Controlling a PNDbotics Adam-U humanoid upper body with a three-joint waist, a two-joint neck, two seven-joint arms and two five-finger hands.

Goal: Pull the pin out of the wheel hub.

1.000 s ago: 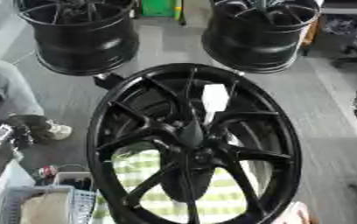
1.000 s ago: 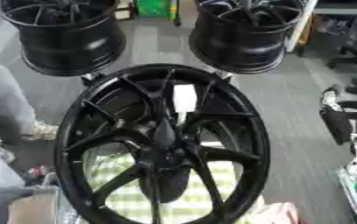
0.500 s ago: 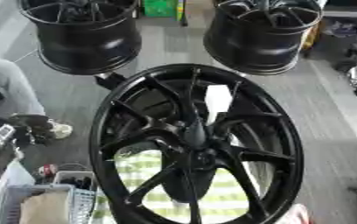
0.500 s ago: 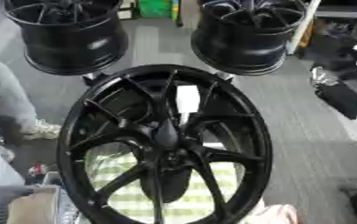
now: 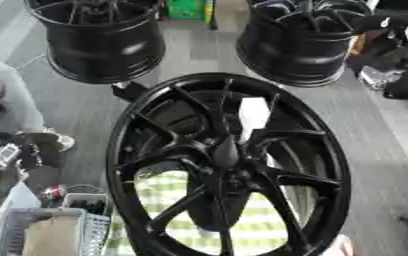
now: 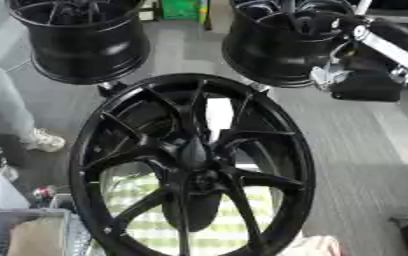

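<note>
Filling the middle of the frame, the black wheel hub (image 5: 229,165) lies face up, its spokes meeting at the centre boss (image 6: 193,150). I cannot make out the pin itself; it should sit near this boss. The right hand (image 6: 334,75) enters at the upper right, dark and silver, well apart from the wheel, and whether its fingers are released or clenched I cannot tell. The left hand shows at the left edge. The hub looks heavy and stiff, so it should stay put; a small metal pin may be slippery, best pinched at its head.
</note>
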